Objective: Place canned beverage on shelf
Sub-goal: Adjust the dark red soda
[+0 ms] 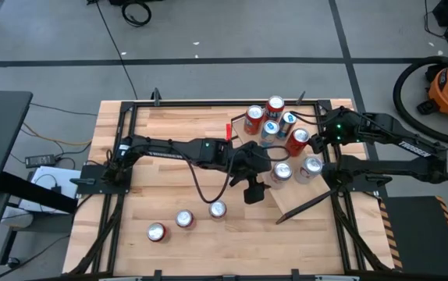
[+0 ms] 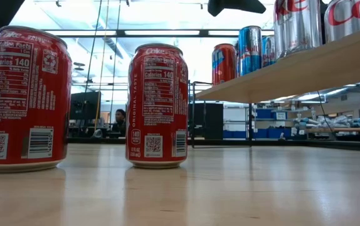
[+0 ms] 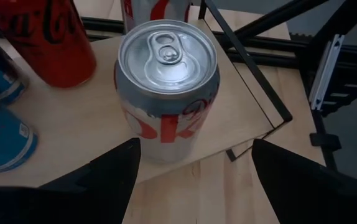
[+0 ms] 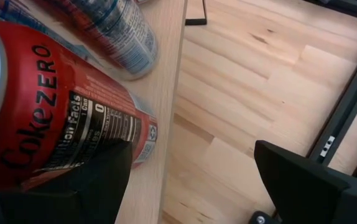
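Nearest in the low view, two red Coke cans [image 2: 157,107] are standing upright on the tabletop [image 2: 230,188], the left one cut off by the frame edge, labels facing the camera; a third can on the table is showing only from above, silver tops in a loose row [image 1: 183,220]. Behind them the shelf [image 2: 293,72] is sloping up to the right, light wood on thin black supports, its far end running out of frame; the silver cans at the top are cropped, only partial lettering readable. Left gripper [image 1: 254,186] is sitting at the shelf's lower end with fingers [image 3: 113,171] spread wide either side of a silver Diet Coke can [image 3: 166,87], not touching it; the can is standing upright on the shelf near the board's edge. Can't tell from above how close the fingers are, the arm is covering that spot. Right gripper [image 4: 191,180] is hanging at the shelf's edge by the upper cluster, fingers wide apart, gripping nothing; a Coke Zero can [image 4: 60,124] is filling its view, top cut off, a blue can behind it blurred. From above, red, blue and silver cans are crowding the upper shelf [image 1: 275,121]. Far back, a person is sitting in the room, too small to make out.
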